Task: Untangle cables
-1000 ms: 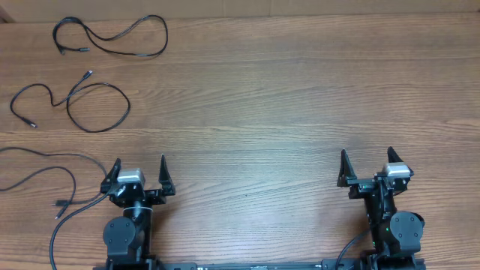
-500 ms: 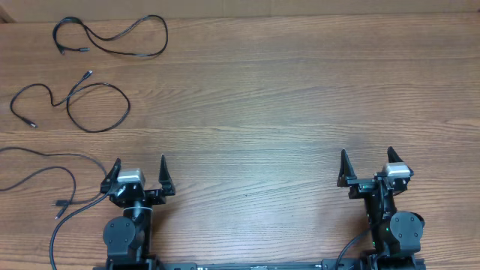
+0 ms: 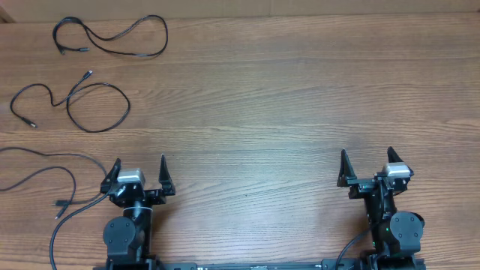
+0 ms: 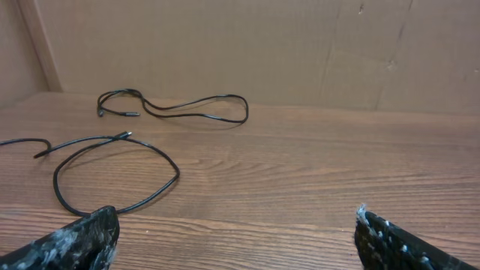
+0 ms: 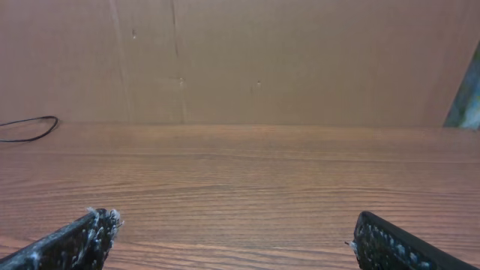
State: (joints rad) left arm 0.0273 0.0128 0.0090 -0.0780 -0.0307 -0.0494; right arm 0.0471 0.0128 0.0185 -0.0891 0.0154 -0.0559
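Three thin black cables lie apart on the wooden table's left side in the overhead view. One is at the far left corner [image 3: 166, 37], one forms a loop below it [image 3: 129, 105], and one lies at the left edge [image 3: 45, 154] beside my left arm. The left wrist view shows the far cable [image 4: 245, 109] and the loop [image 4: 177, 174] ahead. My left gripper [image 3: 139, 166] [image 4: 236, 217] is open and empty, short of the loop. My right gripper [image 3: 367, 159] [image 5: 232, 221] is open and empty over bare wood at the right, far from the cables.
A thicker black arm cable [image 3: 60, 225] curves along the table beside the left arm base. A brown cardboard wall [image 4: 262, 45] stands along the table's far edge. A bit of black cord [image 5: 37, 127] shows at the far left of the right wrist view.
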